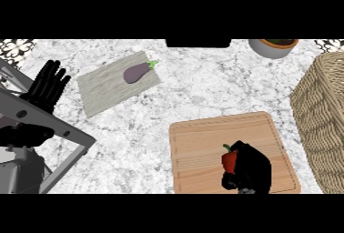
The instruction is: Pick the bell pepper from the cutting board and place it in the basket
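Note:
A red bell pepper [229,160] with a green stem lies on the wooden cutting board [201,145] at the lower middle. My right hand [251,167] sits right beside it on its right side, fingers curled round the pepper and hiding much of it. The woven basket [324,113] stands along the right edge, just right of the board. My left hand [47,85] rests open at the left edge, fingers pointing up, far from the board.
A purple eggplant [138,73] lies on a grey mat [107,93] at the upper left. A potted plant in a grey pot [272,47] stands at the back right. A dark object [198,43] sits at the back middle.

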`<state>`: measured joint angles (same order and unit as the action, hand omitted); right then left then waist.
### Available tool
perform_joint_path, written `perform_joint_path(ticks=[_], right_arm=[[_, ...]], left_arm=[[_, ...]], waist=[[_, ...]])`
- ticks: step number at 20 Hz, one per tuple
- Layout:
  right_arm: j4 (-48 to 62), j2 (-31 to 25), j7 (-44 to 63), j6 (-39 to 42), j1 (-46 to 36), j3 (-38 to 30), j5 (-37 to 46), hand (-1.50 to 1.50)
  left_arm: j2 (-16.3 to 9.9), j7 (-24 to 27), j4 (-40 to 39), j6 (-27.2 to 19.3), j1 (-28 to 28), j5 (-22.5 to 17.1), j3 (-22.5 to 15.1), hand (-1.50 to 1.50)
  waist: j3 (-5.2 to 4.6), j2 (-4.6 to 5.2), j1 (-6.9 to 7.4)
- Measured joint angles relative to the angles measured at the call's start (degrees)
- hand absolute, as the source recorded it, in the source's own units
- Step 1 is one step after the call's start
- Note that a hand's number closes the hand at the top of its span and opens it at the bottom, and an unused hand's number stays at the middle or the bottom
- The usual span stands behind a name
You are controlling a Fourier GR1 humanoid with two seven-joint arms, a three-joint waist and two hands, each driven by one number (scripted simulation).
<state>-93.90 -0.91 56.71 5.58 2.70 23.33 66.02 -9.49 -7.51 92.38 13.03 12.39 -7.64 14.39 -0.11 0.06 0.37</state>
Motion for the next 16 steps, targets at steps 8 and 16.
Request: perform_joint_path(ticks=[8, 16], right_arm=[[3.11, -0.59, -1.36, 0.64, -2.47, 1.01, 2.06, 1.5], [9.71, 0.39, 3.69, -2.97, -11.26, -15.74, 0.28, 1.5]], left_arm=[[0.1, 0.67, -0.01, -0.15, -0.1, 0.33, 0.05, 0.0], [0.33, 1.33, -0.11, 1.86, 0.71, -0.28, -0.11, 0.0]], waist=[[-0.16, -0.13, -0.08], [0.3, 0.93, 1.09]])
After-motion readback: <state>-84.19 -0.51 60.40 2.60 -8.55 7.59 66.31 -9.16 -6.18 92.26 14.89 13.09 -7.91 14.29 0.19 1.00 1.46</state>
